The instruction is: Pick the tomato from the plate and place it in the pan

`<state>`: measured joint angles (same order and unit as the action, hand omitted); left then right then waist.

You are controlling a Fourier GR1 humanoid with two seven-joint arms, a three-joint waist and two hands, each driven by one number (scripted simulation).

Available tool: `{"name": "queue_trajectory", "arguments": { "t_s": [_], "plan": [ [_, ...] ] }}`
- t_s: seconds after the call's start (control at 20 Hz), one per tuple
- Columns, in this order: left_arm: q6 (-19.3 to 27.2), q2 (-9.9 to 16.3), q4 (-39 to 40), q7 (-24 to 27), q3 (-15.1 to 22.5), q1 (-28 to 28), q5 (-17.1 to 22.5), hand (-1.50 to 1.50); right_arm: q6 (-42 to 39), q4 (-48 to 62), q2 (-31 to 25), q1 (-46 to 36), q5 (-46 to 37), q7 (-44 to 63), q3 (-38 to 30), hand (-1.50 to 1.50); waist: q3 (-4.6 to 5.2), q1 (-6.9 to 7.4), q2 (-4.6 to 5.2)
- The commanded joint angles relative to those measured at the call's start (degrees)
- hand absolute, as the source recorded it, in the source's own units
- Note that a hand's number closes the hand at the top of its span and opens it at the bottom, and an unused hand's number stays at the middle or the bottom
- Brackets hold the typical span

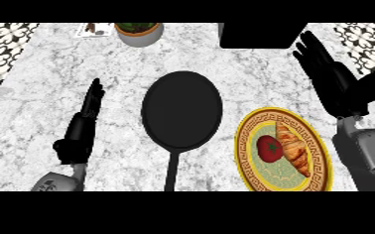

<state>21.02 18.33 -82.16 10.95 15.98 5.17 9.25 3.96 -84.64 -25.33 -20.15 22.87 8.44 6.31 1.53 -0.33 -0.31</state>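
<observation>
Left hand (81, 129) flat, fingers straight, resting | right hand (333, 77) spread above plate (316, 151) | tomato (270, 147) on plate

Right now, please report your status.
Both hands open: left hand, right hand. Tomato on plate, touching croissant. Pan empty.

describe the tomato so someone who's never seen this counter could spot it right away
Start from the black pan in the middle of the marble counter, then look right to the yellow-rimmed plate. The tomato lies on its left half, touching a croissant: it is round and red, the croissant long and golden brown.
</observation>
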Motion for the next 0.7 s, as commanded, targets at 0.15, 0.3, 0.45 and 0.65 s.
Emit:
{"name": "queue_trajectory", "arguments": {
  "t_s": [0.15,0.3,0.45,0.65],
  "plan": [
    [-0.6,7.9,3.5,-9.0,-5.2,-2.0,0.6,0.0,-12.7,-6.8,4.5,0.1,5.4,-6.9,5.2,-1.5,-1.73,1.32,0.15],
    [0.3,7.2,6.4,-10.0,-5.7,-3.7,1.2,0.0,1.1,-6.5,13.0,0.6,13.8,-15.5,-10.4,-1.5,-4.62,-5.04,-0.59],
    [-1.5,12.4,8.7,-15.6,-8.4,-3.0,2.1,0.0,4.0,-0.6,-0.5,7.1,-9.7,-13.6,-3.4,1.5,-1.78,-2.38,0.7],
    [-5.1,14.6,8.5,-19.3,-8.9,-1.8,3.2,0.0,-5.6,-1.3,7.6,17.3,-0.2,-31.8,-5.7,-1.5,-1.7,-0.66,0.35]
  ]
}}
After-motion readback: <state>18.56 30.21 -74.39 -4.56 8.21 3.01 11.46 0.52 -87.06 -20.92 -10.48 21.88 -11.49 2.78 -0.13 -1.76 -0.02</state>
